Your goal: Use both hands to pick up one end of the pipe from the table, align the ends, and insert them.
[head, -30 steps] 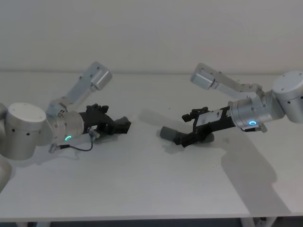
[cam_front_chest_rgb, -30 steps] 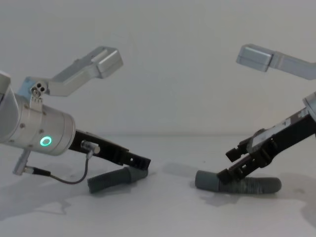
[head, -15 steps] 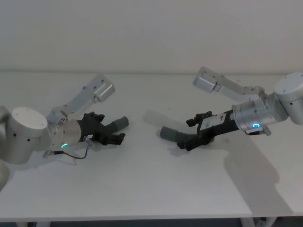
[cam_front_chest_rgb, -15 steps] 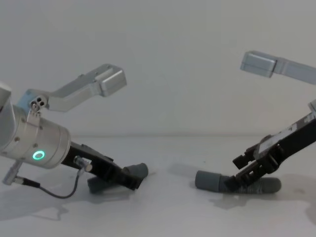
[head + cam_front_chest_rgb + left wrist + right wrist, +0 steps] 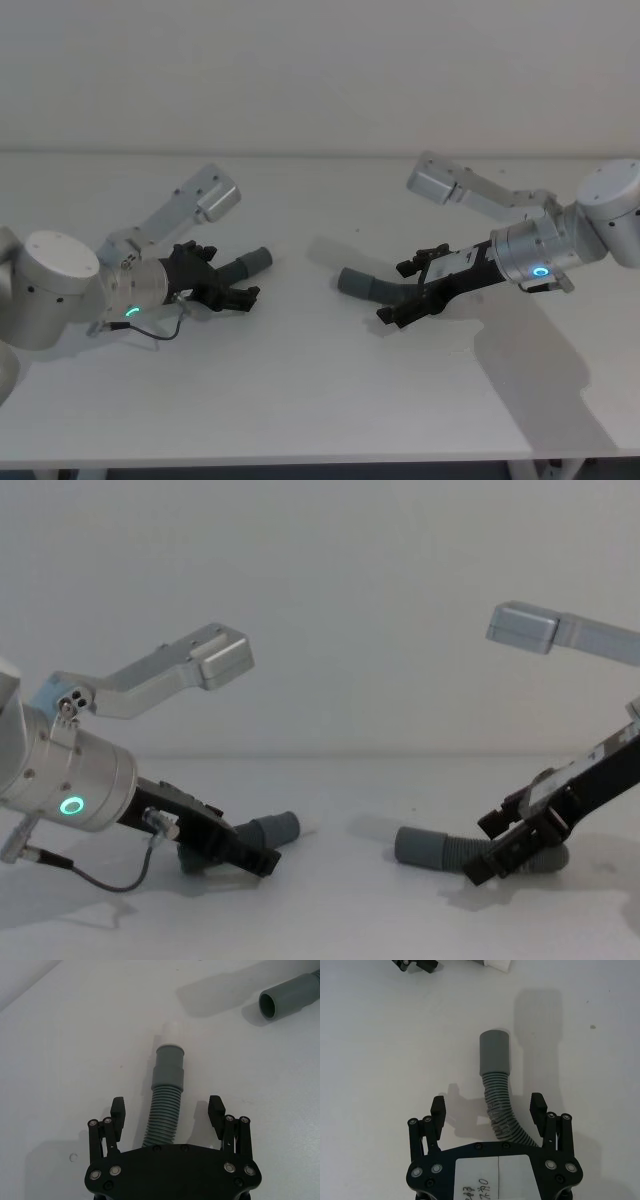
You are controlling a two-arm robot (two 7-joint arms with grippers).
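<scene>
Two corrugated hose pieces are laid on the white matte table [image 5: 300,400], well apart. In the head view, the left hose piece [image 5: 243,267] is located toward 9 o'clock of the table centre. Its long axis runs from 8 to 2 o'clock, with its grey cuff [image 5: 169,1067] and whitish tip [image 5: 172,1035] directed to 2 o'clock. The right hose piece [image 5: 375,288] is located toward 3 o'clock. It is slightly curved, with its plain socket cuff [image 5: 494,1054] directed to about 10 o'clock.

The left pincer [image 5: 166,1107] is held released. Its fingers are set on either side of the left piece's corrugated section, and no contact is visible. The right pincer [image 5: 488,1107] is likewise released and is positioned astride the right piece's corrugated section.

A plain pale wall [image 5: 320,70] is seen behind the table.

A white label [image 5: 497,1167] is fixed on the right pincer's body. Handwritten marks are carried on it, but they cannot be read with certainty.
</scene>
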